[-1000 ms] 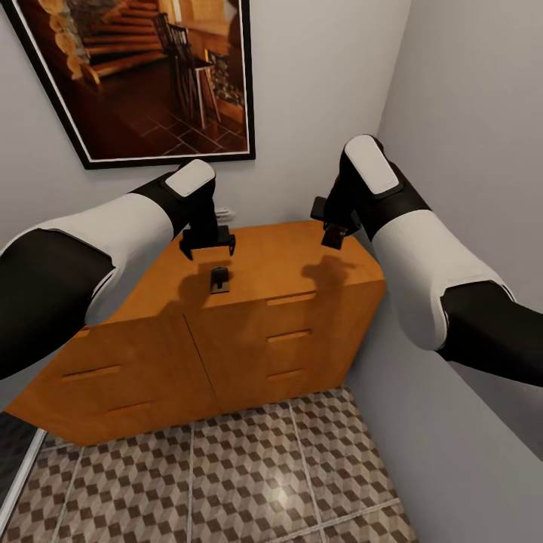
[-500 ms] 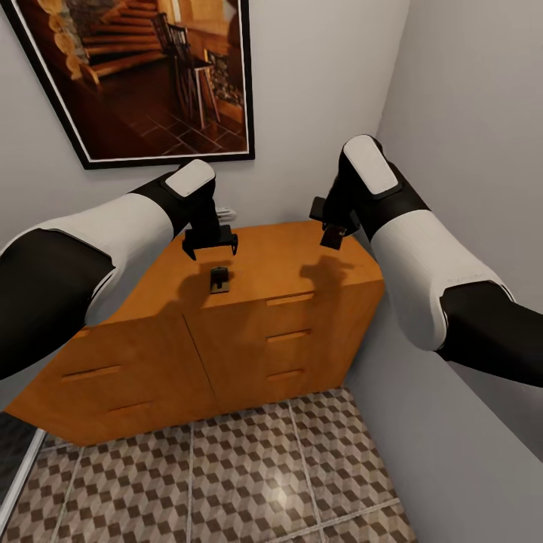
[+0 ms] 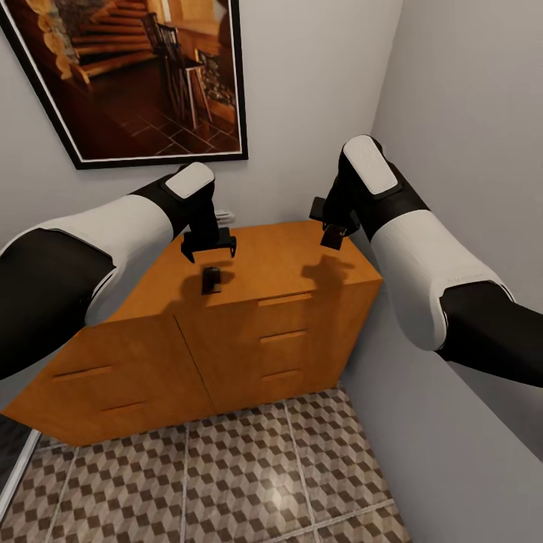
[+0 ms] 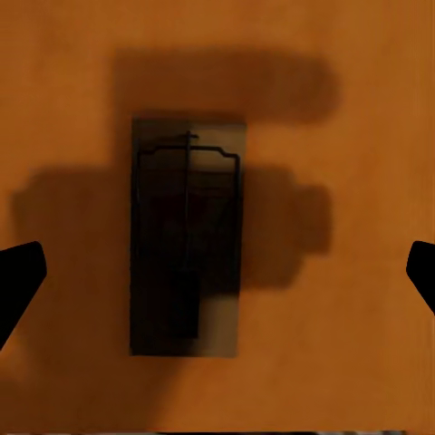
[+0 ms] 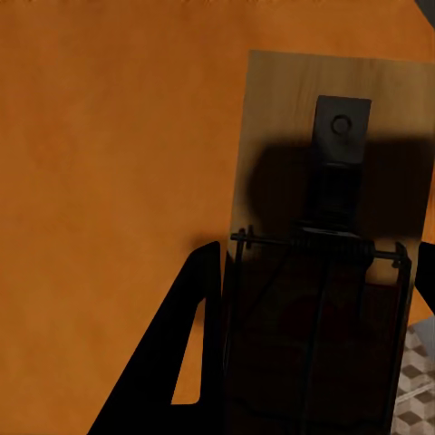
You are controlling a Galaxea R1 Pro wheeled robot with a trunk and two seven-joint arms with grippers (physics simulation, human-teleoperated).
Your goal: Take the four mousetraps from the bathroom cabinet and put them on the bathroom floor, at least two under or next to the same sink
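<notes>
Head view is shifting slightly: the cabinet (image 3: 249, 302) and picture (image 3: 136, 75) sit a little more to the left than before, so the camera is moving, not the things. The left gripper (image 3: 208, 246) is hanging with fingers open above a mousetrap (image 3: 211, 280) on the cabinet top. The right gripper (image 3: 332, 235) is holding a second mousetrap (image 5: 326, 272) as before, fingers closed on it.

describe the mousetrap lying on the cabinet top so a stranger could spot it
Find the low orange-brown cabinet under the framed picture. On its flat top, near the front edge, lies the mousetrap, directly below the open left gripper. It is a small dark rectangular board with wire spring parts, the one loose thing lying on that smooth wood.
</notes>
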